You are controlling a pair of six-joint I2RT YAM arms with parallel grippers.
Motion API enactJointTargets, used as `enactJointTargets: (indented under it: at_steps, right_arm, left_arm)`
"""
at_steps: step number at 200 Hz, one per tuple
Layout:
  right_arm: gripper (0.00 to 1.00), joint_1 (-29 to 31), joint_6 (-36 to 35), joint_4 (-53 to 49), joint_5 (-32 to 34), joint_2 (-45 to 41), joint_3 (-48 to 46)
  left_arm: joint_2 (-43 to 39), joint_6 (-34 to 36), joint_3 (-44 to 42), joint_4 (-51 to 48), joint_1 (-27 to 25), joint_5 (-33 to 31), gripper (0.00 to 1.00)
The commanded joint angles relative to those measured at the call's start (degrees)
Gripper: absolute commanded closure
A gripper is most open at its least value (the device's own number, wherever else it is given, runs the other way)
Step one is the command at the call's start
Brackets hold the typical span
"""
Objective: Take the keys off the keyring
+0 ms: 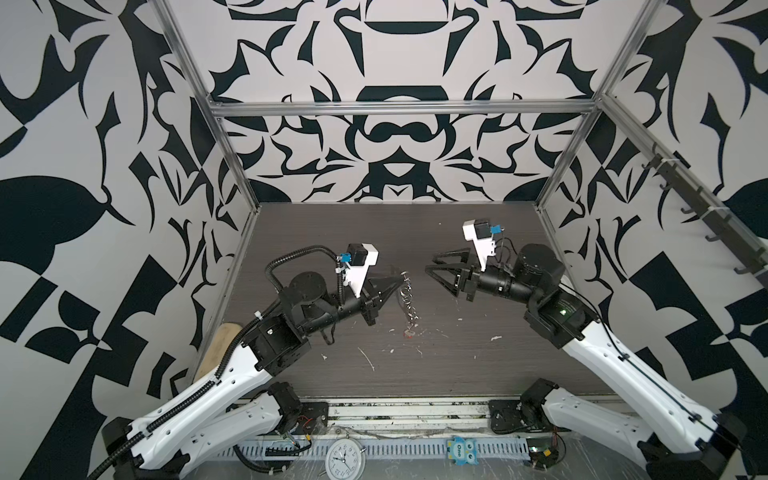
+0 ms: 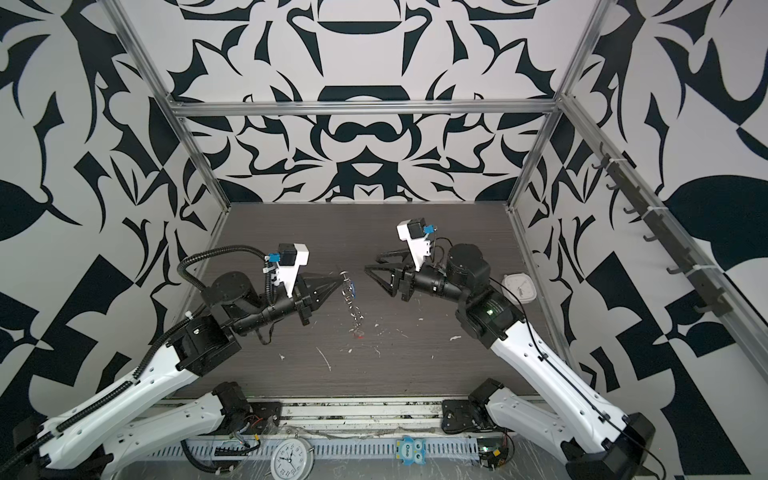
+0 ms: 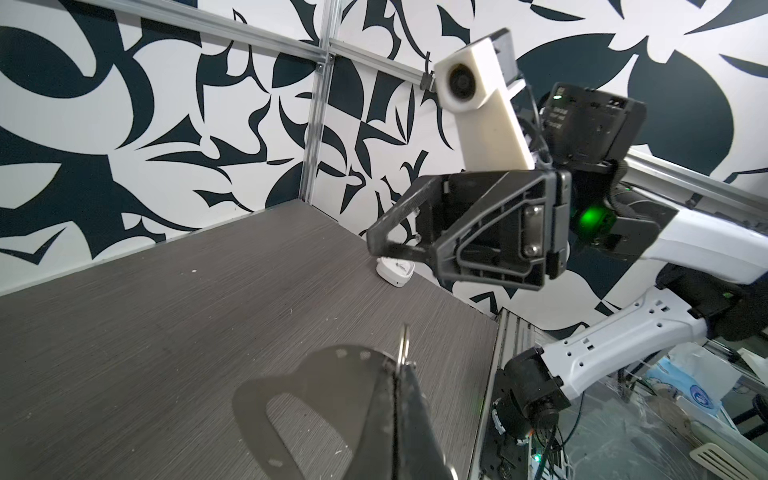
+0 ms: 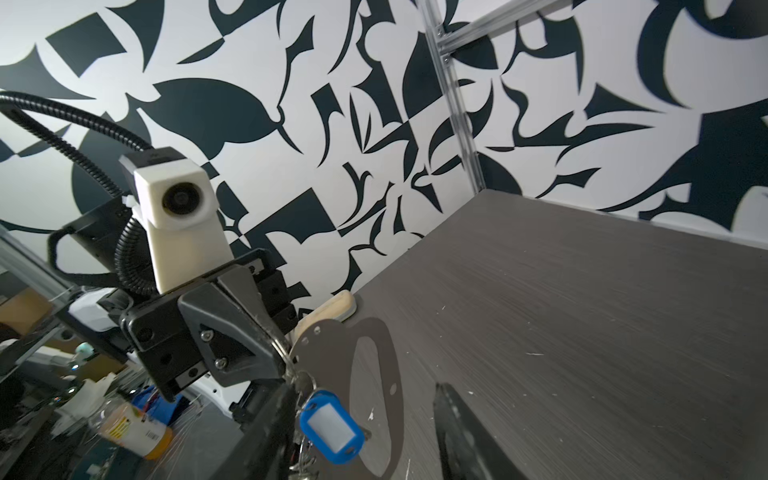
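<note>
Over the scuffed dark bench (image 1: 478, 365), the red key (image 1: 409, 332) hangs lowest on the keyring (image 1: 409, 301), well above the surface. The blue key (image 2: 352, 286) sits near the top ring, which the left fingers (image 1: 386, 286) pinch tight; the right fingers (image 1: 432, 274) stand parted, clear of the chain.

Both top views look steeply down from high above the front edge of the desk (image 1: 457, 374) toward the back wall (image 1: 395, 145). They share almost the whole scene, one shifted slightly sideways from the other. The left wrist camera (image 4: 178, 199) sits close behind the left end effector (image 3: 400, 368), facing across the desk at the right end effector (image 3: 403, 253). The right wrist camera (image 3: 461, 83) faces the opposite way, so the two wrist views share the middle of the desk.
</note>
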Motion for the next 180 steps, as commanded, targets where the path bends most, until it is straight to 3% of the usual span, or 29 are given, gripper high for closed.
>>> enactJointTargets:
  at_steps: [1,48,139,180]
  right_arm:
    - [0.45,0.27,3.10,10.61,-6.14,-0.81,0.05]
    - [0.54,1.31,5.77,13.86,-14.44,3.19,2.64]
    - [0.65,4.37,3.33,11.05,-14.82,4.92,4.61]
    - [0.76,4.77,3.05,10.61,-15.01,5.46,5.33]
  left_arm:
    - [-1.15,0.56,-0.42,4.93,-0.19,1.58,1.00]
    - [-1.96,0.38,-1.02,6.82,-0.19,2.46,1.00]
    - [-1.52,-0.63,-0.85,8.12,-0.19,3.08,1.00]
    - [-1.17,-1.09,-0.64,8.23,-0.19,3.35,1.00]
